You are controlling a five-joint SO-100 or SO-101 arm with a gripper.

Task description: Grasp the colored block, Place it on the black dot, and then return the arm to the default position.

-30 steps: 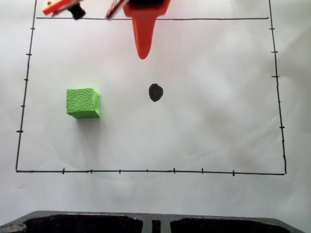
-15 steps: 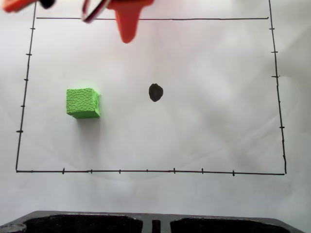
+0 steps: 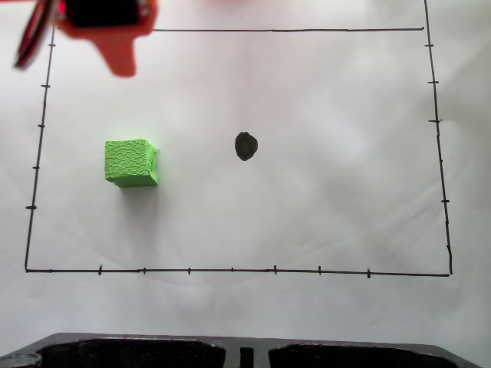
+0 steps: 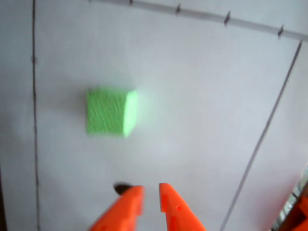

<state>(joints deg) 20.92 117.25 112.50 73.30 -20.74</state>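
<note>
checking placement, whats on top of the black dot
Nothing: the black dot lies bare on the white sheet, with the green block apart to its left in the fixed view.

Orange gripper (image 4: 150,193), tips narrowly parted, holding nothing.

Swinging leftward across the top of the fixed view: the orange arm (image 3: 107,27), from above the black dot (image 3: 245,146) a second ago, past the mid-left half a second ago, to the top left corner. Dipping down from the top edge too, with more of the orange gripper (image 3: 119,57) showing below it. Now hanging above and slightly left of the green block (image 3: 132,162), well apart from it. Crossing the left border line (image 3: 40,123) with the red and black cables (image 3: 34,34).
</note>
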